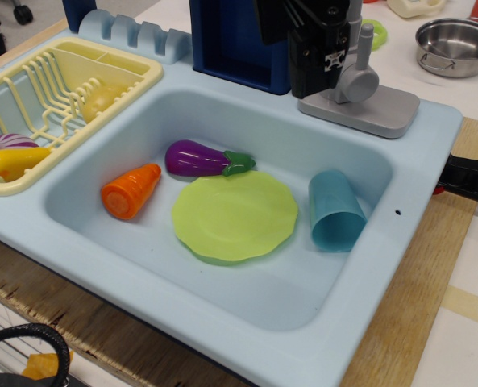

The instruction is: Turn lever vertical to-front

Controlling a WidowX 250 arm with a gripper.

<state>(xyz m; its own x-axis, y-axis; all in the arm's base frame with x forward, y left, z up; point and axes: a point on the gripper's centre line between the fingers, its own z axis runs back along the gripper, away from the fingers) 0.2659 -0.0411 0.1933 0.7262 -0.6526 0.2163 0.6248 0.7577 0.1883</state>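
Observation:
The toy faucet stands on its flat grey base plate [376, 109] at the sink's back right corner. The lever [366, 44] is a thin grey stick with a rounded tip, standing nearly upright from the round grey hub [358, 83]. My black gripper [327, 68] hangs just left of the lever and hub, close to them or touching them. Its fingers point down and hide part of the faucet. The thicker spout tube [353, 14] rises behind the gripper. How the jaws stand is not visible.
The light blue sink [142, 266] holds a purple eggplant [198, 159], an orange carrot [130, 191], a green plate [234, 216] and a blue cup [334, 211]. A yellow dish rack [53, 105] is at the left, a blue box [239, 40] behind, and a metal pot [456, 46] at the far right.

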